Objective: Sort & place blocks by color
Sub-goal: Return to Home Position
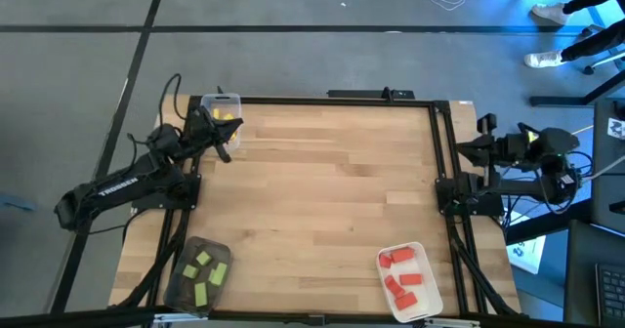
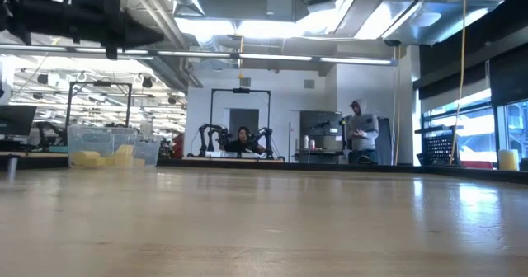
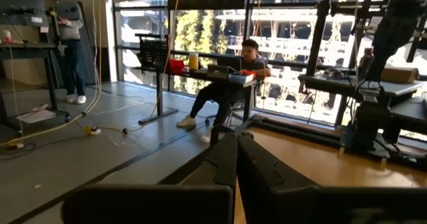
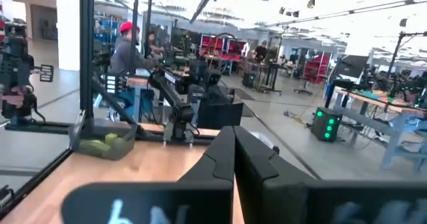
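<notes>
Three trays [image 1: 431, 272] of colour-sorted blocks [image 1: 400, 258]

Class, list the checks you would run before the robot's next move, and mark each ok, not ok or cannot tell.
1. Yellow blocks all in clear bin: ok.
2. Green blocks all in dark tray: ok.
3. Red blocks all in white tray: ok.
4. No loose block on the table: ok.
5. Left hand shut, holding nothing: ok.
6. Right hand shut, parked at the table's right edge: ok.
</notes>
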You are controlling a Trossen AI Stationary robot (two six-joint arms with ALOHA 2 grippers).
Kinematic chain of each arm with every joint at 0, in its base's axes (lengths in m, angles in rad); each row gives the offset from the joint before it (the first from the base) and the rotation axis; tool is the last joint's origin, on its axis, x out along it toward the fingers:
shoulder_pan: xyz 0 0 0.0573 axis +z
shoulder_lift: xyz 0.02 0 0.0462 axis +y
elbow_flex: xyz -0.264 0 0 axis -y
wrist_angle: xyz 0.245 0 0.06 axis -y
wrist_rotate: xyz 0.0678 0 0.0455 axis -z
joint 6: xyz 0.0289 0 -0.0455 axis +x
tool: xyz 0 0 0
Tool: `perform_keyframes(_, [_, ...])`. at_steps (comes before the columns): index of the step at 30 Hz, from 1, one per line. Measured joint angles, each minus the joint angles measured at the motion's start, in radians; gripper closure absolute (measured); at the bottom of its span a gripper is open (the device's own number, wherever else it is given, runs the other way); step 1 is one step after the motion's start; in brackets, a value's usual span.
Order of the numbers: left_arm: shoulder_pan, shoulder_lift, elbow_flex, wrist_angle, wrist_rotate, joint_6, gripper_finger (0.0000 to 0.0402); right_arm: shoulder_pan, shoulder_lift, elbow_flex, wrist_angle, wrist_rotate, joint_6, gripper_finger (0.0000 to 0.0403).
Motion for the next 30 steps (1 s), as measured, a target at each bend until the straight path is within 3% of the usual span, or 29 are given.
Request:
perform_keyframes(10, [0.000,0.000,-0.188,0.184,-0.012,0.000,0.0401,0.010,0.000,-0.052,0.061,0.008,-0.002,0.0403])
perform_keyframes(20, [0.000,0.002,-0.193,0.173,-0.021,0.061,0.0401,0.010,-0.001,-0.078,0.071,0.008,-0.021,0.0403])
perform_keyframes(30, [0.000,0.002,-0.193,0.173,-0.021,0.050,0.0401,0.010,0.000,-0.291,0.269,0.008,-0.049,0.0403])
